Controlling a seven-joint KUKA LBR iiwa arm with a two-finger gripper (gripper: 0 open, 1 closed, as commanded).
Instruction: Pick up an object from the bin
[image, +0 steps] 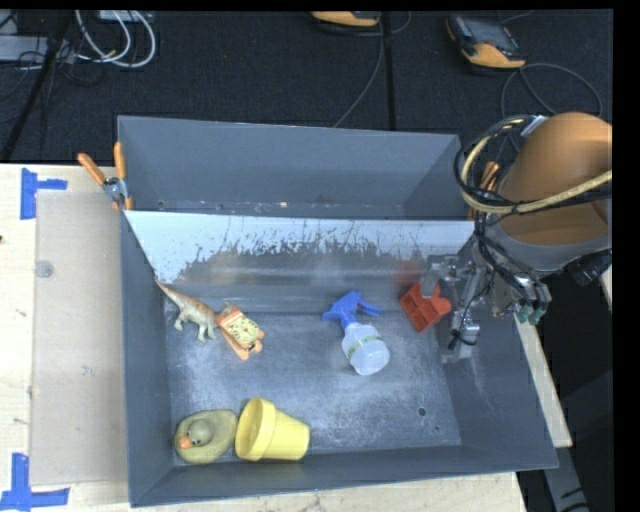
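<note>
My gripper (462, 335) hangs low at the right side of the bin, close to the right wall. Just to its left lies a small red angular piece (424, 306), touching or nearly touching the gripper's body; whether it is held I cannot tell. Further left, near the bin's middle, a small clear spray bottle with a blue trigger head (358, 335) lies on its side, apart from the gripper.
At the left of the bin stand a tan toy dinosaur (190, 311) and an orange-and-yellow toy (241, 332). A yellow cup (270, 431) on its side and an olive-yellow rubber duck (204, 437) lie by the front wall. The arm's orange cover and cables hang over the bin's right rim.
</note>
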